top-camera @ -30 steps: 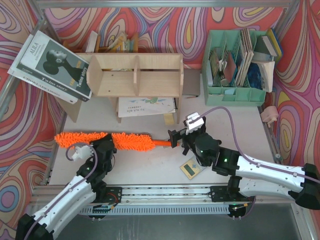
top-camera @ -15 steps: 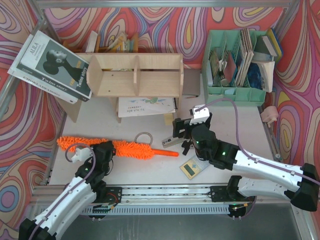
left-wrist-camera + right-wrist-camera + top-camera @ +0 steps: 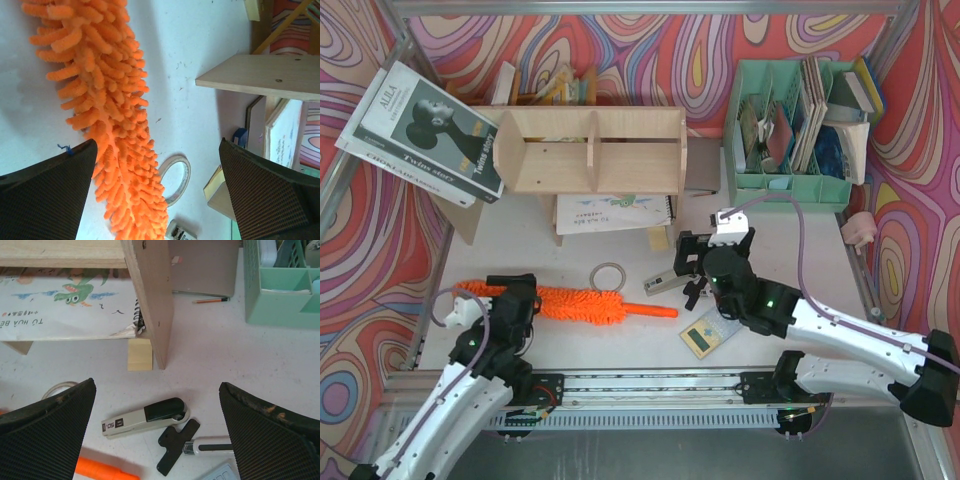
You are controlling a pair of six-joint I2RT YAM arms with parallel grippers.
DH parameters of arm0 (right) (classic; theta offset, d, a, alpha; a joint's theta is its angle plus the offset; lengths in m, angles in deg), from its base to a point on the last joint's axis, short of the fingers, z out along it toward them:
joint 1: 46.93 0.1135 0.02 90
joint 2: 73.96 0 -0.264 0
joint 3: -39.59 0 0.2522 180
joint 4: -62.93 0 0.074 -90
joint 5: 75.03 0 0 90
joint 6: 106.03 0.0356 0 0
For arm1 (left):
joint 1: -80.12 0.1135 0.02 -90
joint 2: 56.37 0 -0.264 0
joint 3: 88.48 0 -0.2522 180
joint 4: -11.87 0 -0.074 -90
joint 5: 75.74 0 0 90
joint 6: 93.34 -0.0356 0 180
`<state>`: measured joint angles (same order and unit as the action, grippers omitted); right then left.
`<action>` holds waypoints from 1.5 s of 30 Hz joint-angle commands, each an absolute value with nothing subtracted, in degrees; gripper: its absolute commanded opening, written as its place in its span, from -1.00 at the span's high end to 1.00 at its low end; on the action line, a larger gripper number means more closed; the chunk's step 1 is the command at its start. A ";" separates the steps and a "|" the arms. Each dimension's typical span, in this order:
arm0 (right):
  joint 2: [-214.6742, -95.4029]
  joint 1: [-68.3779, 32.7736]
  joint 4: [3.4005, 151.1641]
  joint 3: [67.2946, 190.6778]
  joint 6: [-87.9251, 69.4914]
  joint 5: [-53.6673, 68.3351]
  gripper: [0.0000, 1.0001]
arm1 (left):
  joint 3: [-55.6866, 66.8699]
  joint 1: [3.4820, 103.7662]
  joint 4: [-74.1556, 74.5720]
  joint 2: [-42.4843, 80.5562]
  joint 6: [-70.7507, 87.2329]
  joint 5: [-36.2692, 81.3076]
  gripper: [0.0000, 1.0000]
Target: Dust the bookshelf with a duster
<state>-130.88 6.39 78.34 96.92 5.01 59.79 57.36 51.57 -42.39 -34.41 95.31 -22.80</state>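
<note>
The left gripper point(image 3: 525, 302) has let go since a moment ago and now stands with jaws spread wide over the left end of the duster point(image 3: 575, 300). The duster lies flat on the table point(image 3: 800, 250), near of the bookshelf point(image 3: 590, 150), with its handle pointing right. A tape ring point(image 3: 608, 275) sits just beyond it. Further right, the right gripper point(image 3: 685, 268) has drawn back from the handle and hovers released and empty over a stapler point(image 3: 660, 283).
</note>
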 commanded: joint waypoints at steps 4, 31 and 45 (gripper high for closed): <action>-130.51 3.41 79.98 100.76 4.01 61.52 -0.97 | 45.93 51.90 -48.56 -32.46 74.15 -24.12 -0.97; -144.38 -32.58 77.15 98.89 3.54 41.14 -0.98 | 56.47 53.49 23.63 2.72 2.46 -39.99 -0.97; -156.18 -40.60 48.53 84.10 -2.35 47.29 -0.97 | 63.98 66.42 55.81 20.67 -4.66 -22.39 -0.97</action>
<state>-153.51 -40.21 62.93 88.29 0.96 43.71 64.64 62.17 46.90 20.71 -4.81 -30.17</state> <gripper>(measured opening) 0.986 0.984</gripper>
